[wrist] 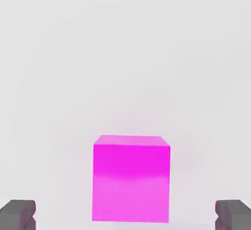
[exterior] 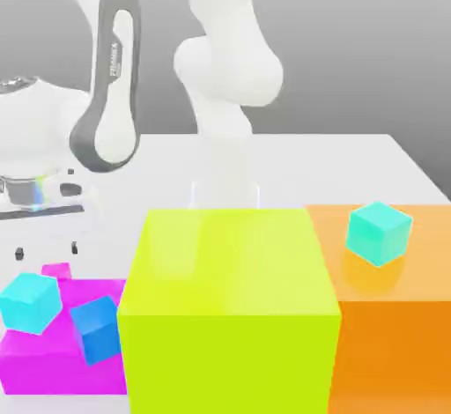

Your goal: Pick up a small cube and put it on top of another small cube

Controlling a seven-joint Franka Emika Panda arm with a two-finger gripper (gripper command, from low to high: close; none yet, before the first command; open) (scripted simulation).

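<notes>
Magenta small cube (wrist: pixel 131 177) sits on the pale table (wrist: pixel 122 53) directly under the claw (wrist: pixel 125 215), centred between its two dark fingertips (wrist: pixel 18 214), which stand spread wide on either side with clear gaps to the cube's faces; the claw is released and holds nothing. In the exterior view the hand (exterior: pixel 40 194) hangs above the table with a corner of the small cube just showing below it, behind the large flat magenta block (exterior: pixel 44 351). On that block, nearer the camera than the claw, rest a cyan cube (exterior: pixel 29 303) and a blue cube (exterior: pixel 96 328). Another cyan cube (exterior: pixel 379 232) lies on the orange block (exterior: pixel 392 333), well apart from the claw beyond the big yellow-green block (exterior: pixel 229 315). By my judgement the task is at its start: the claw is lined up, but lowering, gripping, lifting and stacking all remain
</notes>
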